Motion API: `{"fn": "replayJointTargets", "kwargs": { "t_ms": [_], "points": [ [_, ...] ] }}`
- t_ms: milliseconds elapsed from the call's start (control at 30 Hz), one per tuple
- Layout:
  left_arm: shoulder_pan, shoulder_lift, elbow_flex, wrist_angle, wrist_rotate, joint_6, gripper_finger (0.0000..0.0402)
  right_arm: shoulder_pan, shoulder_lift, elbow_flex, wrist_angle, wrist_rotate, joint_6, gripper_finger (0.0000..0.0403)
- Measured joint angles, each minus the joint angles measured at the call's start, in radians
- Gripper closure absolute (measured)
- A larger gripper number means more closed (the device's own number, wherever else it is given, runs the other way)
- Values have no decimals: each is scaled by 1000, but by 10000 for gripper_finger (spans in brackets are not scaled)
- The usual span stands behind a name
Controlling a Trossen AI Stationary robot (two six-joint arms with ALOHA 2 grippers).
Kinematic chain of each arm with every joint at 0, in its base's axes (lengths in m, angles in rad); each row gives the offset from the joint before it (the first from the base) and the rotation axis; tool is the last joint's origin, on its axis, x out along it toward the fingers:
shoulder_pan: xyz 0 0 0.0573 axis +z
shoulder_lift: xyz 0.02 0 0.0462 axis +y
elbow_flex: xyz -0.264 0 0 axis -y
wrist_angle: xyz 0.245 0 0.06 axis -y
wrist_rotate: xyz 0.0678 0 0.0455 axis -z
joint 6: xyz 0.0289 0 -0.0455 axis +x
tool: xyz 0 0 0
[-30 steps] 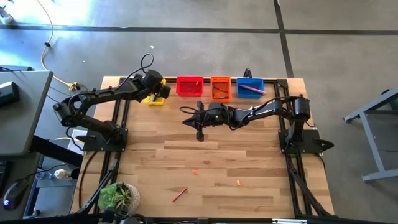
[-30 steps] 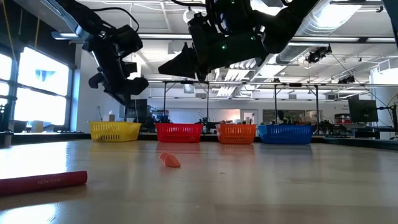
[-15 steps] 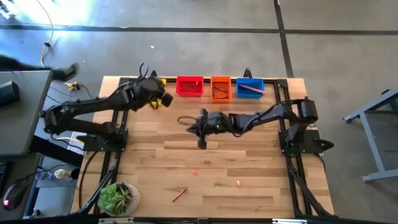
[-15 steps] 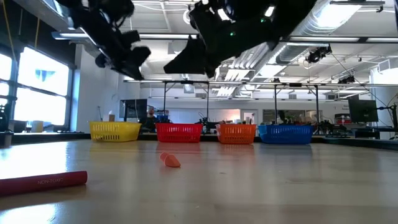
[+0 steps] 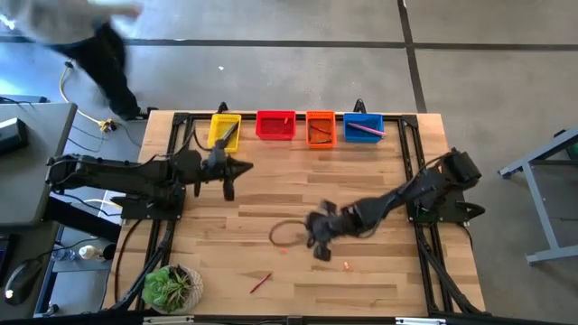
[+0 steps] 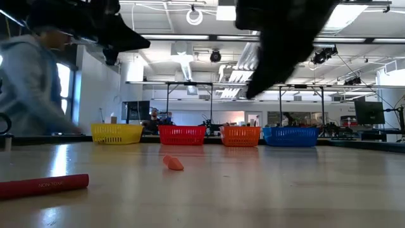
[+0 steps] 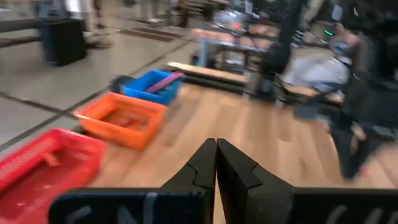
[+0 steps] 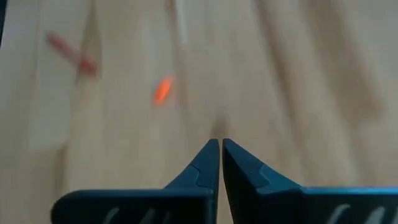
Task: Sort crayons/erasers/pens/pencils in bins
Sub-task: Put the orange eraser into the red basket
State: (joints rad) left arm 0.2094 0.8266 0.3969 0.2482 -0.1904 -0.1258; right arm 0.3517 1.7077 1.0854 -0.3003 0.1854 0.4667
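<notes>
Right end effector (image 5: 318, 253), fingers pressed together and empty, hovers over the surface (image 5: 361, 190) centre, erasers (image 5: 283, 250) at its 9 and 4 o'clock. Left end effector (image 5: 228, 183), closed and empty, hangs at 6 o'clock of the yellow bin (image 5: 225, 129).

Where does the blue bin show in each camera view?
High view: the blue bin is at the far table edge, rightmost of four bins.
Low view: far side, right of centre.
Left wrist view: beyond the fingers, a pink stick in it.
Right wrist view: not in it.
Shared landmark: the orange bin right beside it.
</notes>
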Motion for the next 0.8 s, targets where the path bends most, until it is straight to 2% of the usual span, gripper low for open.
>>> {"fn": "replayJointTargets", "kwargs": {
  "t_ms": [100, 233, 433, 567, 800],
  "points": [
    [-66, -3, -19, 1, 6, 22, 400, 88, 0, 31, -174, 0, 197, 377],
    [-142, -3, -24, 4, 1, 26, 401, 197, 0, 69, -343, 0, 484, 337],
    [-225, -3, -24, 12, -1, 28, 401, 302, 6, 76, -424, -11, 829, 267],
    [-265, -3, -24, 12, -1, 24, 401, 344, 44, 76, -436, -26, 959, 242],
    [-319, -3, -24, 11, -31, 25, 401, 378, 139, 76, -428, -73, 1088, 238]
  ]
}}
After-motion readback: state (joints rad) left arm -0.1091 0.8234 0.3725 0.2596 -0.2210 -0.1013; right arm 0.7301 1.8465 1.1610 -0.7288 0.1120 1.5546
